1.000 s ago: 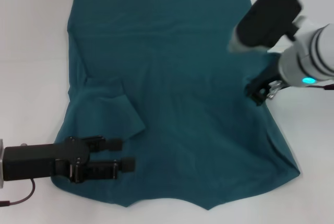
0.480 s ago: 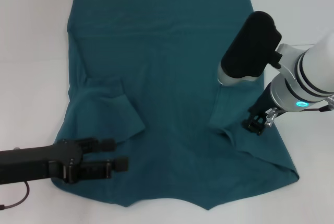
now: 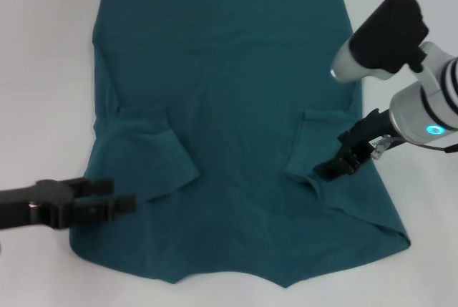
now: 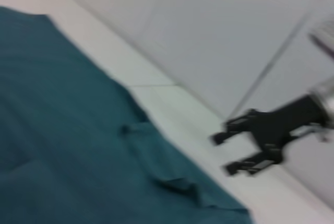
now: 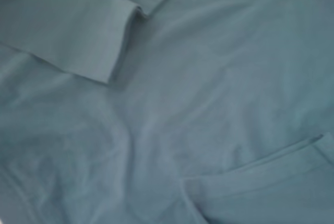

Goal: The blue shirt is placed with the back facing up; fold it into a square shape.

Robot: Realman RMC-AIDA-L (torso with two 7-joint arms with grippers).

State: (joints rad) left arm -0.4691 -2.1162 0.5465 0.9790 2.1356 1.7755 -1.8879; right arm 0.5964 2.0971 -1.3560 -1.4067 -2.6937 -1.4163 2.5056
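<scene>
The blue shirt lies spread flat on the white table, with its hem at the far side. Both sleeves are folded inward onto the body: the left sleeve and the right sleeve. My left gripper is open and holds nothing, low over the shirt's near left edge. My right gripper hovers just beside the folded right sleeve. It shows far off in the left wrist view as the right gripper, fingers apart and holding nothing. The right wrist view shows only shirt fabric with a folded sleeve.
Bare white table surrounds the shirt on all sides. My right arm's black elbow hangs above the shirt's right edge. The shirt's near right corner is slightly rumpled.
The right gripper carried the right sleeve inward onto the shirt, let it go, and now sits beside the fold. The left arm has drawn back to the left.
</scene>
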